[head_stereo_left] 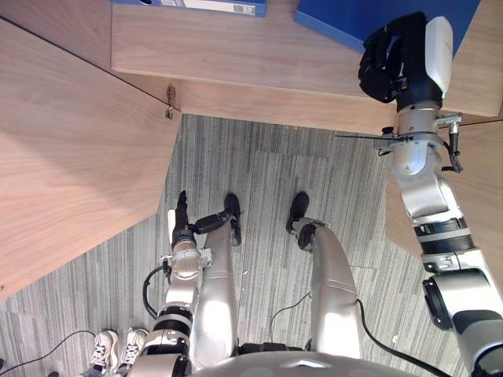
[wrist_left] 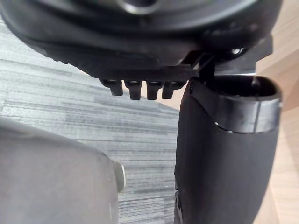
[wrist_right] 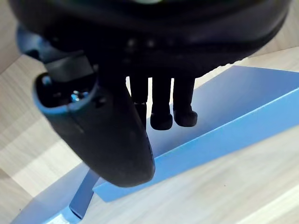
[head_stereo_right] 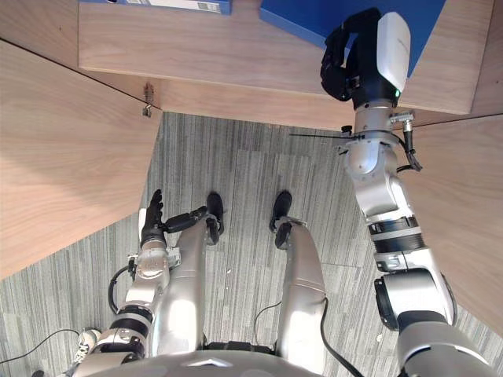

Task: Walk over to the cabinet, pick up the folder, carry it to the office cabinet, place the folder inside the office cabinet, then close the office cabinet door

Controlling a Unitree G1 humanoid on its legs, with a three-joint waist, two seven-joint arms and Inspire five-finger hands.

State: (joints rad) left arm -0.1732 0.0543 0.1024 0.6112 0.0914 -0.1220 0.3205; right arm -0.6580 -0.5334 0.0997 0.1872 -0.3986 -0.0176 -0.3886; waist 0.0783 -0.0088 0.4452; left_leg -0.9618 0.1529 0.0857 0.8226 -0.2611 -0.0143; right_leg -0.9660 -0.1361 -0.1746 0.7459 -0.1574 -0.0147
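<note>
Right robot hand (head_stereo_left: 391,61) | fingers loose, holding nothing | directly over blue folder (head_stereo_left: 339,19) on cabinet (head_stereo_left: 236,59)

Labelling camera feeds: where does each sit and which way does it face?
Left eye view: on the head, looking down at the light wooden cabinet top, flat blue folder, right hand, left hand.
Right eye view: beside it, same scene.
Left wrist view: along the left hand, low over grey striped carpet.
Right wrist view: along the right hand, over the folder.
Shared: right wrist and head views show the folder.
</note>
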